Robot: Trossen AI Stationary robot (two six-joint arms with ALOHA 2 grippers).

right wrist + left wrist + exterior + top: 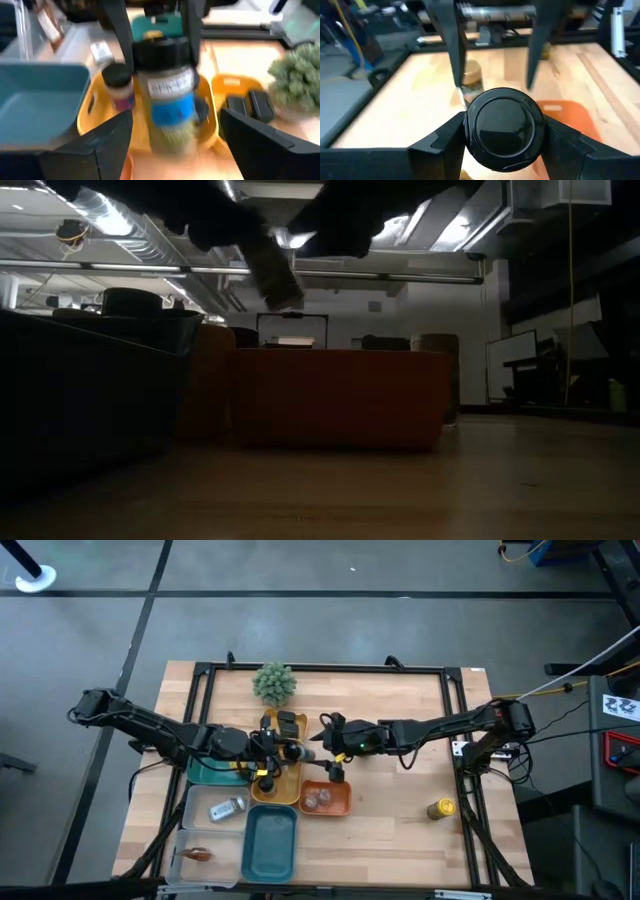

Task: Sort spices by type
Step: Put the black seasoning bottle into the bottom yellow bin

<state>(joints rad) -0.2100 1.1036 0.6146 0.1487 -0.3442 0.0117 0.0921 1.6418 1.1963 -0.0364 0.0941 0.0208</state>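
Wooden tabletop [400, 830] takes up the middle and lower part of the high view, and on it we see both arms meeting over the yellow tray [272, 783] at the centre. Our left gripper [268, 748] comes in from the left, the right gripper [322, 743] from the right, with a jar between them. Two jars lie in the orange tray [325, 799], one bottle lies in the clear tray [200, 808], a brown packet [197, 854] sits near the left corner, and a yellow-capped jar [441, 808] stands alone well to the right. The teal tray [270, 843] looks bare. A fuzzy green plant [274, 683] stands at the far side.

From the low view we make out only the orange tray's wall [335, 412] and dark arm shapes overhead, with a pale thing hanging between them.

In the left wrist view, our left gripper [502, 142] pinches a black-capped jar [504, 126] by its lid; the other arm's fingers [456, 50] stand beyond it.

In the right wrist view, the right gripper [175, 142] is spread wide, its jaws clear on either side of the blue-labelled spice jar [167, 100], which hangs over the yellow tray [90, 107] beside a small dark-capped jar [119, 87].

We judge the sort well begun but unfinished: this jar is still in hand, and the lone jar on the right is unsorted.
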